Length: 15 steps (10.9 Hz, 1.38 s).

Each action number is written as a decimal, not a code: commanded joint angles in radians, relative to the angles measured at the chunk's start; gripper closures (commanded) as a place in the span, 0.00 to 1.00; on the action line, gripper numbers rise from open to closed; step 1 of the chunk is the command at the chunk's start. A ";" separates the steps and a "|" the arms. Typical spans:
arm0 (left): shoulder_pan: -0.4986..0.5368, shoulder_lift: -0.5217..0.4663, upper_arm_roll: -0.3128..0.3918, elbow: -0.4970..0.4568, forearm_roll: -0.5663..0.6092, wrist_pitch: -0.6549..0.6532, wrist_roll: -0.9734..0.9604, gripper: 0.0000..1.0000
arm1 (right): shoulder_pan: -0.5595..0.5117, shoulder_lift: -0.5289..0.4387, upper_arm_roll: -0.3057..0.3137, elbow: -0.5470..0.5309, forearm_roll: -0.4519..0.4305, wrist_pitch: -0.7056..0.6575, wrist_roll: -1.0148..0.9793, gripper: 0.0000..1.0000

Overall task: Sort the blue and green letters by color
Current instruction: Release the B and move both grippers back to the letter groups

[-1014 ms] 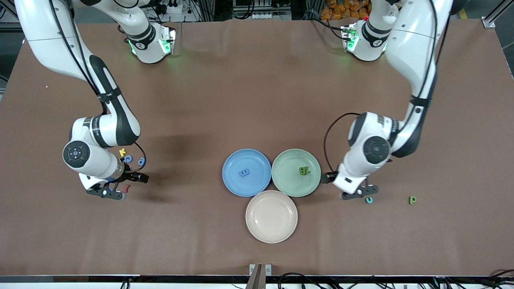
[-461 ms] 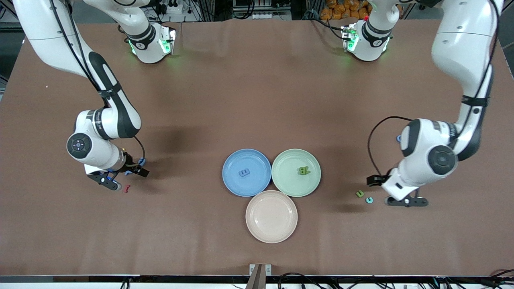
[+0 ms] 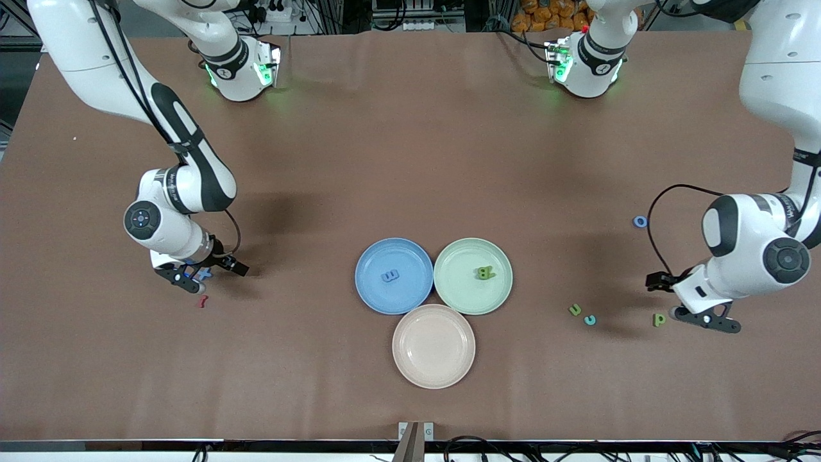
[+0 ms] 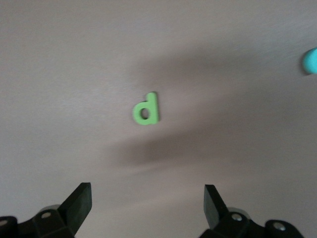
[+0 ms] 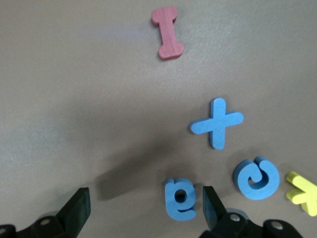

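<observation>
Now, operator, you have: left gripper (image 3: 704, 317), jaws spread and empty, swung from the teal c (image 3: 589, 319) to 12 o'clock of green p (image 3: 659, 319), likely next pick; right gripper (image 3: 186, 280) spread over blue letters (image 5: 216, 123).

White arms (image 3: 179, 192), black joints, cables.

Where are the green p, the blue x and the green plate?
green p (image 4: 146, 109): left wrist view, on the round bowl of the letter.
blue x (image 5: 217, 123): right wrist view, where its two bars cross.
green plate (image 3: 457, 277): front view, on the bare floor of the plate, beside its letter.
</observation>
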 commanded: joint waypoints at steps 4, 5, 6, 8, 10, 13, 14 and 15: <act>0.009 0.107 -0.022 0.068 0.036 0.099 0.029 0.00 | -0.028 -0.061 0.016 -0.074 0.013 0.006 -0.035 0.00; 0.006 0.132 -0.022 0.092 0.036 0.099 0.030 0.00 | -0.037 -0.066 0.016 -0.078 0.013 0.006 -0.051 0.00; 0.006 0.150 -0.022 0.119 0.038 0.099 0.034 0.00 | -0.039 -0.066 0.016 -0.083 0.013 0.007 -0.052 0.00; 0.001 0.184 -0.022 0.165 0.038 0.099 0.047 0.00 | -0.039 -0.060 0.016 -0.084 0.013 0.027 -0.052 0.00; -0.003 0.216 -0.022 0.204 0.038 0.099 0.049 0.00 | -0.040 -0.058 0.016 -0.085 0.013 0.032 -0.054 0.00; -0.003 0.239 -0.022 0.222 0.038 0.099 0.037 0.00 | -0.057 -0.058 0.016 -0.092 0.013 0.047 -0.100 0.96; -0.003 0.239 -0.022 0.221 0.036 0.099 0.034 0.16 | -0.078 -0.057 0.017 -0.092 0.013 0.047 -0.121 1.00; -0.003 0.239 -0.022 0.221 0.036 0.099 0.032 0.28 | -0.083 -0.057 0.017 -0.092 0.017 0.050 -0.147 1.00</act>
